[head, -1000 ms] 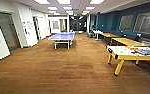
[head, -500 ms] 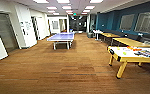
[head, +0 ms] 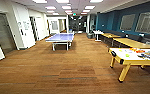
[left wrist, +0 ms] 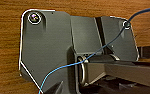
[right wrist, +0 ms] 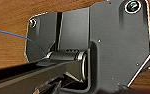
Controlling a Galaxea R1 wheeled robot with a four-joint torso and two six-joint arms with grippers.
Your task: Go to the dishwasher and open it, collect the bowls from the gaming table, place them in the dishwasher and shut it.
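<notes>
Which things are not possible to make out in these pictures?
- Gaming table, head view: its right part is cut off by the picture's edge; the coloured items on top are too blurred to tell bowls from boxes.
- Far end of the room past the blue table, head view: too small and blurred.
- Both wrist views: dark plates of the robot hide the floor.

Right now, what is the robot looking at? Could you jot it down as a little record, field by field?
Place: long indoor room with a wood-pattern floor
Ahead, left of middle: blue ping-pong table
Near right: gaming table, white top, yellow edge and legs, colourful items lying on it
Behind it, along the right wall: plain yellow-topped tables
Right wall: dark blue wall
Left side: white walls and doorways
Bowls: too blurred to pick out
Wrist views: floor beneath the arms
</notes>
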